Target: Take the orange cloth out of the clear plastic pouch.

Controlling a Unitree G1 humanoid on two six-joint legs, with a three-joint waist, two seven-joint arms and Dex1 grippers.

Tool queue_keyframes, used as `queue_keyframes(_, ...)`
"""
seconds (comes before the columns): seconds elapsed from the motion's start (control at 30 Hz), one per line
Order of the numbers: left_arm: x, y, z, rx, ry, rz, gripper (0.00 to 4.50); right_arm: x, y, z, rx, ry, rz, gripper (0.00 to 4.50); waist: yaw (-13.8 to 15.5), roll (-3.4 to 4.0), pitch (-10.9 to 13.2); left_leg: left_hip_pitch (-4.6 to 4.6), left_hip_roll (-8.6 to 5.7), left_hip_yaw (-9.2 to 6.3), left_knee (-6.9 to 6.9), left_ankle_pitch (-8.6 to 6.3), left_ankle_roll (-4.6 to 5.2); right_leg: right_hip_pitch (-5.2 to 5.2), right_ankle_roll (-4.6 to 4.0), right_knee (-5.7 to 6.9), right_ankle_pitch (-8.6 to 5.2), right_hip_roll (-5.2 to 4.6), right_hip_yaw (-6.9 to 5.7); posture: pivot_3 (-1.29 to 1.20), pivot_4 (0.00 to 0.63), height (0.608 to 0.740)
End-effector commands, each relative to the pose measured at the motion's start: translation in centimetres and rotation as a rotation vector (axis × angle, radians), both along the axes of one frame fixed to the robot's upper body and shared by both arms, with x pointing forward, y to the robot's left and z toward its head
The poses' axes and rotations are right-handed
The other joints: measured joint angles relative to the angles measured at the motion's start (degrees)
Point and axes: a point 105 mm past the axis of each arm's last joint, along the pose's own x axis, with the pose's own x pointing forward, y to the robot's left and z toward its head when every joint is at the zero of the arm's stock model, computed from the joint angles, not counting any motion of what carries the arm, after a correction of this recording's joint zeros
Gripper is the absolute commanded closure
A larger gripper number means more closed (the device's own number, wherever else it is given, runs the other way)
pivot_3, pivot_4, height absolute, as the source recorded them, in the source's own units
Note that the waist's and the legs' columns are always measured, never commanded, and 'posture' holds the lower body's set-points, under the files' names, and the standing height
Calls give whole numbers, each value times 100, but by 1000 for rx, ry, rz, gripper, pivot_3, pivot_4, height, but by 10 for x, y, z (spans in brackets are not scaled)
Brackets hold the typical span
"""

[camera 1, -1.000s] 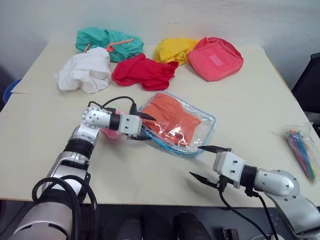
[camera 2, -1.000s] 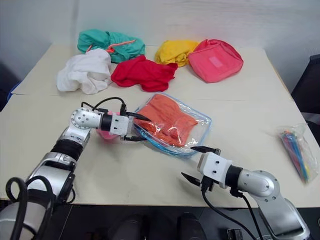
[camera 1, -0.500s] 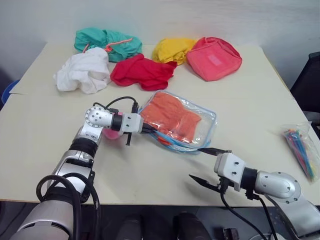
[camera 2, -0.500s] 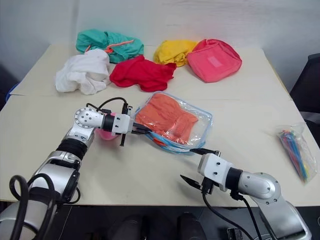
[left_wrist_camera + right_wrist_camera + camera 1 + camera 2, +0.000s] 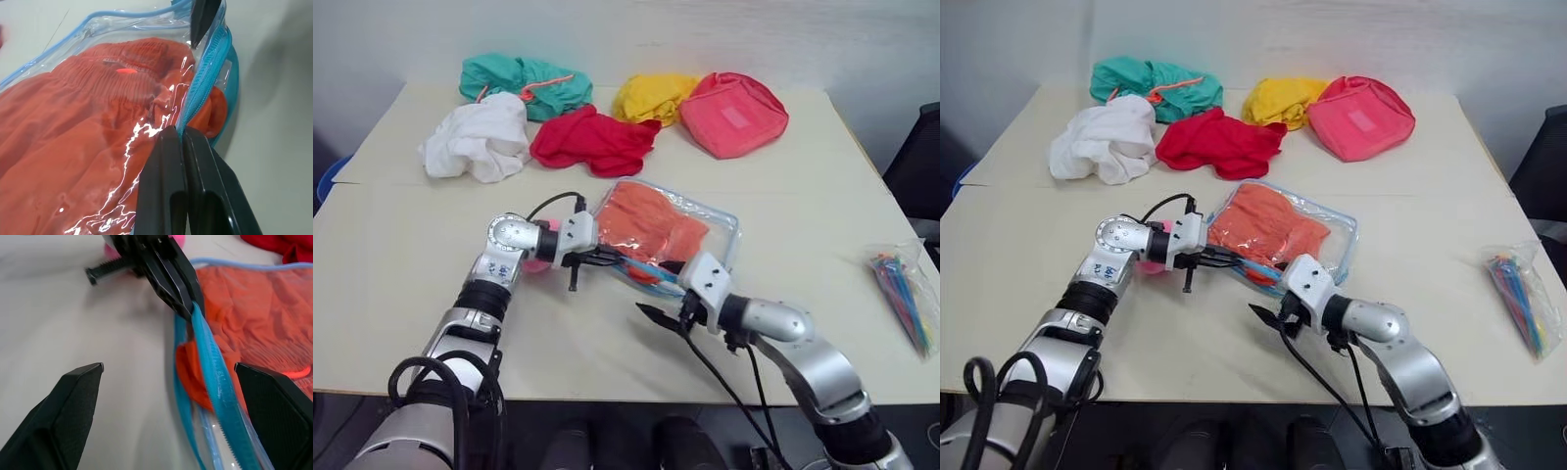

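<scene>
The clear plastic pouch (image 5: 680, 240) is seen lying flat near the middle of the pale bench (image 5: 401, 255), with the orange cloth (image 5: 646, 225) still inside it. A small fold of the cloth is pushed out through the open blue-trimmed mouth at the pouch's near edge, as is shown in the right wrist view.

The left end effector (image 5: 613, 258) is closed on the pouch: in the left wrist view its two black fingers (image 5: 166, 186) are pressed together with the blue zipper trim pinched between their tips. The end effector is pointed toward the robot's right, and the trim is lifted slightly off the bench where it is held.

The right end effector (image 5: 1276, 292) is held wide open just beside the pouch's mouth, with nothing gripped. In the right wrist view the open zipper edge and the protruding orange fold are seen between its spread fingers (image 5: 73, 391), without either finger touching them.

Along the far side of the bench a teal cloth (image 5: 519, 83), a white cloth (image 5: 475, 142), a red cloth (image 5: 592, 142), a yellow cloth (image 5: 651, 96) and a coral-pink fabric pouch (image 5: 734, 113) are laid, the red cloth close to the clear pouch. A small clear bag of coloured sticks (image 5: 904, 291) is placed near the bench's right edge.
</scene>
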Motion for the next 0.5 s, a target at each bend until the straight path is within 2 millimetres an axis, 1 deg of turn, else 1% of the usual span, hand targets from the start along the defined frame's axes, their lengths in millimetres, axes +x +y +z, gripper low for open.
queue_keyframes(0.03,6,6,19,-54,-22,58,4471,-6,14,6,13,-21,40,0,-4,0,0,-2,0,0,0,0,0,0,0,4,0,0,0,0,150,740)
queue_keyframes(0.13,8,8,25,-78,-5,93,4471,-9,22,14,67,-21,62,0,-5,0,0,-4,0,-1,0,0,0,-6,0,26,0,0,0,0,150,740)
queue_keyframes(0.2,7,8,26,-69,6,86,4471,-13,29,27,126,-62,119,0,-10,0,0,-5,1,0,-1,0,0,-8,0,27,0,0,-1,0,150,740)
queue_keyframes(0.27,4,7,25,-58,27,77,4471,-18,32,35,148,-112,180,0,-10,0,0,-5,0,-1,-1,0,0,-8,0,30,0,0,-2,0,150,740)
queue_keyframes(0.3,3,7,25,-55,31,73,4471,-21,32,35,143,-123,212,0,-9,0,0,-5,0,0,-1,0,0,-8,0,29,0,0,-2,0,150,740)
queue_keyframes(0.37,1,7,26,-49,35,71,4471,-23,32,41,105,-227,259,0,-9,0,0,-4,-1,-1,0,0,0,-7,0,29,0,0,-2,0,150,740)
queue_keyframes(0.5,1,12,25,-31,54,103,4471,-29,40,38,77,-210,356,0,-26,0,0,-4,-1,-1,0,0,0,-7,0,26,0,2,-2,0,150,740)
